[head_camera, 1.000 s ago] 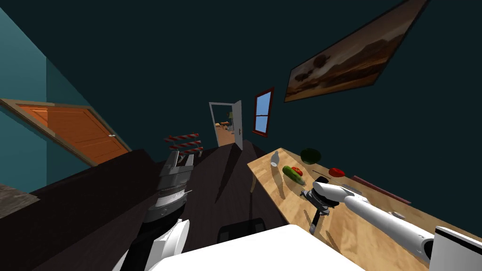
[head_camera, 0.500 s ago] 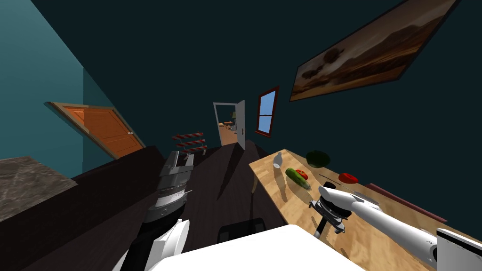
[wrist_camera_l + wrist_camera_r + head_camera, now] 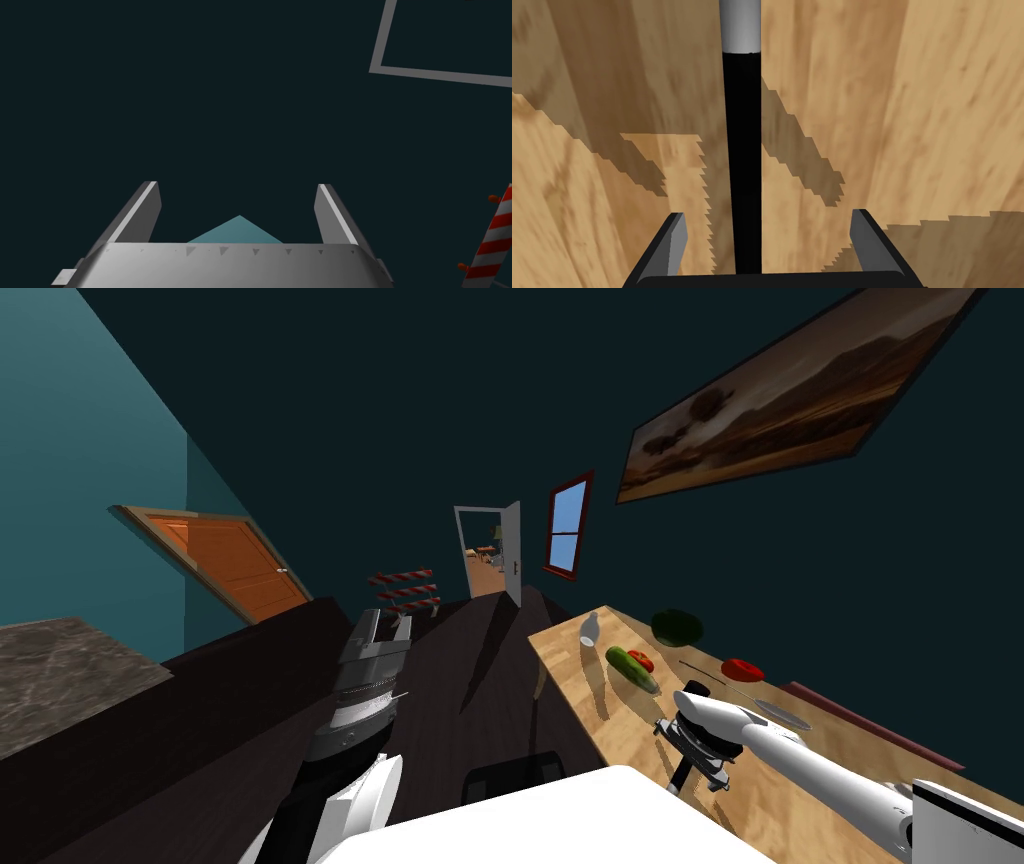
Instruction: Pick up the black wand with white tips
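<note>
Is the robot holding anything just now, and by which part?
Nothing is held. The right tool stands open astride the thin black wand with a white tip lying on the light wooden table, its fingers clear of it. The left tool is open, empty.

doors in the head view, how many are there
2. An orange door, shut, at the left; a white door, swung open, far ahead beside the red-framed window. Others may lie out of view.
</note>
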Motion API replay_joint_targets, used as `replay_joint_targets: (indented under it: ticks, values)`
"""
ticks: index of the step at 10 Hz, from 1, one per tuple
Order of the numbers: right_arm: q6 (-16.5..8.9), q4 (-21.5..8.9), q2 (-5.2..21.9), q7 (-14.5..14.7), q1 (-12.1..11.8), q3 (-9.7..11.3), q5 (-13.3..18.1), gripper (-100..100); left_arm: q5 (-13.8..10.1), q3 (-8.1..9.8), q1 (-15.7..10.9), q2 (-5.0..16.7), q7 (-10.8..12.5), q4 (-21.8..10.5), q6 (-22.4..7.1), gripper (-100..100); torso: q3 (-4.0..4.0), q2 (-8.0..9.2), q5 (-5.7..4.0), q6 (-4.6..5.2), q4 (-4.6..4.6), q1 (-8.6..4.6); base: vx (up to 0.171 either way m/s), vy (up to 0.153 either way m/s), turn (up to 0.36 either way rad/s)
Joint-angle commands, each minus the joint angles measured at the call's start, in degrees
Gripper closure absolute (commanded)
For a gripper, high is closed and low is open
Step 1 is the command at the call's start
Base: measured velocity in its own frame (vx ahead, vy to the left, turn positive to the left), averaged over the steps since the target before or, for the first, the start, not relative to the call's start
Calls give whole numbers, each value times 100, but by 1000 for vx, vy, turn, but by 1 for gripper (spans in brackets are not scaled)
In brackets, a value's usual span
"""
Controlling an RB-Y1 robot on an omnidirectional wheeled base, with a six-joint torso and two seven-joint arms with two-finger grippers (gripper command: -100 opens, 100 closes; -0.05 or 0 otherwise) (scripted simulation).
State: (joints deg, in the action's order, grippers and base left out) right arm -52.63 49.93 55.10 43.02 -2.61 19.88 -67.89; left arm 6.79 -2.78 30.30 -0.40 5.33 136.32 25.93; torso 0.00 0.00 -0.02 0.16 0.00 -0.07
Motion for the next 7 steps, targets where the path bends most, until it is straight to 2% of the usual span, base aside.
replay_joint_targets:
  ticks: [1,5,6,7]
  values:
    - [0,0,0,0,0,0,0,100,0,0,0,0,0,0,0,0,0,0,0,0,0,0,0,0,0]
    - [-7,-6,6,-4,-7,0,-1,100,0,0,0,0,0,0,0,0,-5,-9,-6,-11,0,3,-1,-1,-6]
    - [-8,-6,6,-4,-7,0,-1,0,0,0,0,0,0,0,0,0,-5,-9,-6,-11,0,3,0,0,0]
    - [-108,98,177,21,8,9,-132,100,0,0,0,0,0,0,0,0,-5,-10,-6,-11,0,3,8,44,-33]
